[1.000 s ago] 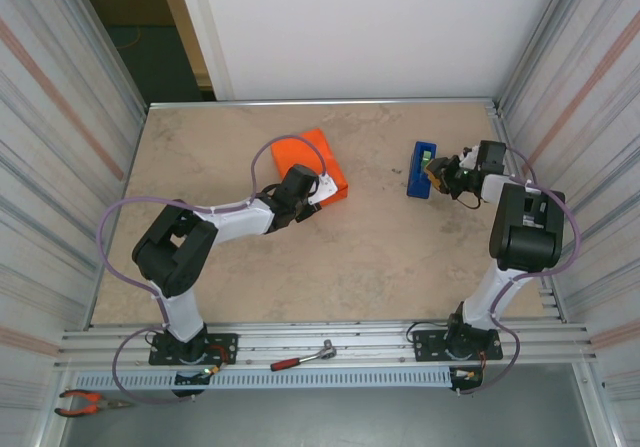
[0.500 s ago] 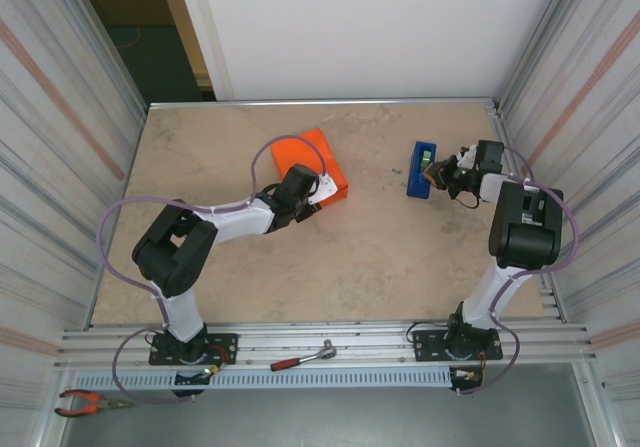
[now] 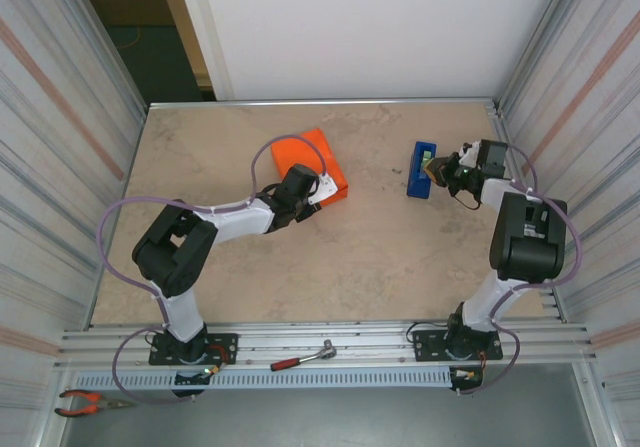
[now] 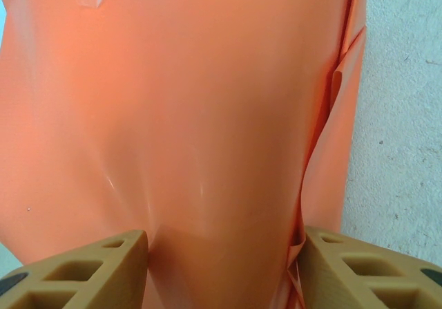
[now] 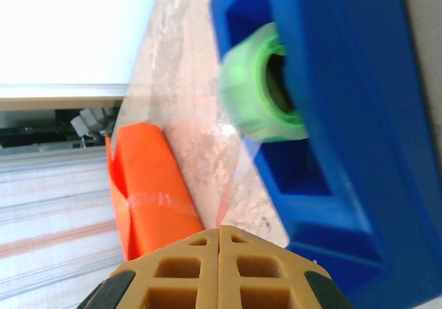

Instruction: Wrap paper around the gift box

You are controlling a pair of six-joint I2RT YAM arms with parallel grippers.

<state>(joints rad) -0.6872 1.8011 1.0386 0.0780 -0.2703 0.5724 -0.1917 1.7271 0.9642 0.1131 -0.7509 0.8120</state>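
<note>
Thin, likely slippery paper point(image 3: 318, 162) is folded round the gift box toward 12 o'clock on the surface point(image 3: 350, 267); its sides, judged stiffest, are gripped by the left claw point(image 4: 221, 240); clear tape point(image 5: 238, 164) is pinched by the right claw point(image 5: 219, 231).

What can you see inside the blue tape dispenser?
A roll of clear tape on a green core sits in the hollow of the blue tape dispenser. The roll covers whatever lies behind it.

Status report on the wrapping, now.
Left pincer clamped on the paper. Right pincer shut on clear tape at the blue dispenser. Paper folded into a parcel, box covered. Nothing between parcel and dispenser.
</note>
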